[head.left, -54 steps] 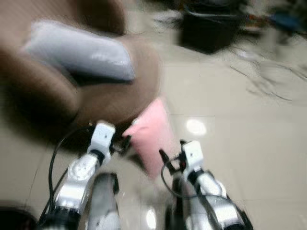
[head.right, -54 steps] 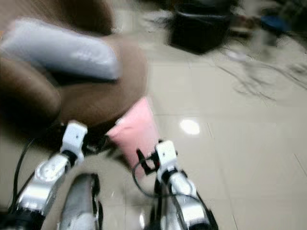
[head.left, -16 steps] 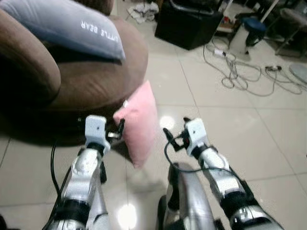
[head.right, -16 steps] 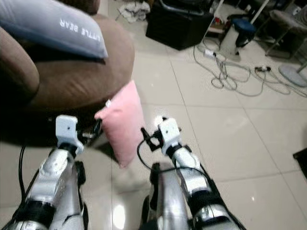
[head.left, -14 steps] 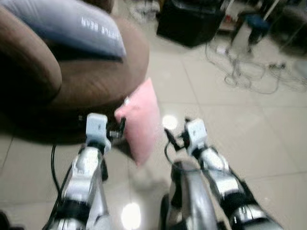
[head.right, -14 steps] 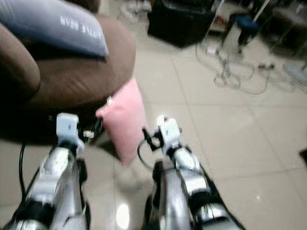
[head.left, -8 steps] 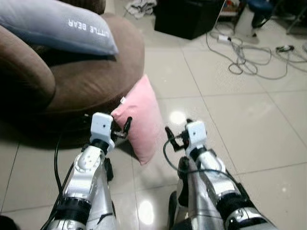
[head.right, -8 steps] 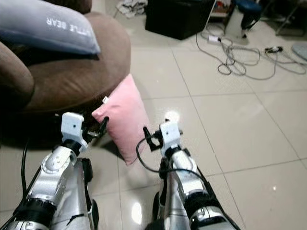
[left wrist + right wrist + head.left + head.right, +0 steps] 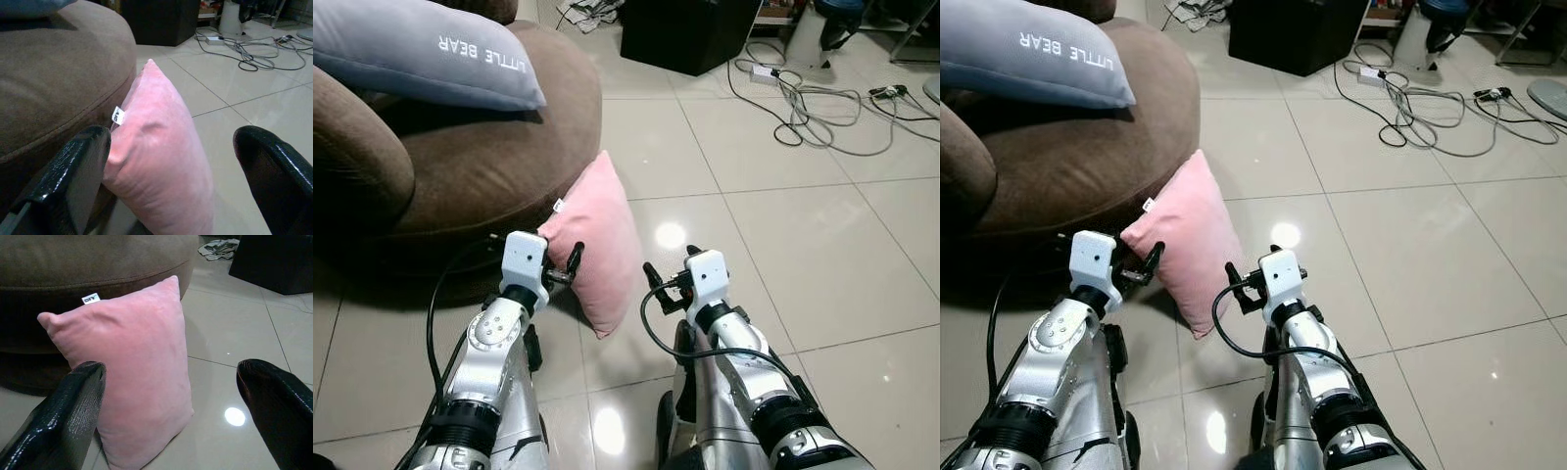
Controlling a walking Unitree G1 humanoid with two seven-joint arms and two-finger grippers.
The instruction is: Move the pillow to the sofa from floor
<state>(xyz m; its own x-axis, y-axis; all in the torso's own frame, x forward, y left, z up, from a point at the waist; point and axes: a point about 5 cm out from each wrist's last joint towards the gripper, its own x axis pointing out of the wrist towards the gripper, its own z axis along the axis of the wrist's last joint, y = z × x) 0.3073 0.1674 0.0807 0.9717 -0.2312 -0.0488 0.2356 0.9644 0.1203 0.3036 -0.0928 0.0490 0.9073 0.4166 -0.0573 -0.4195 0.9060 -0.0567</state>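
Claws of both arms are raised side by side low over the floor, and the pink pillow stands between and just ahead of them. The left claw has its two black fingers spread wide and grips nothing; one finger sits just beside the pillow's tagged edge, on the sofa side, though whether it touches cannot be told. The right claw is likewise wide open and empty, its fingers apart on either side of the pillow's broad pink face, short of it. The pillow stands on edge on the floor tiles, tilted, its back leaning against the rounded front of the brown sofa, with a small white tag at its upper corner. Beyond the left claw, on the sofa seat, lies a grey cushion with white lettering. Farther out past the right claw, cables trail over the tiles beside a black box.
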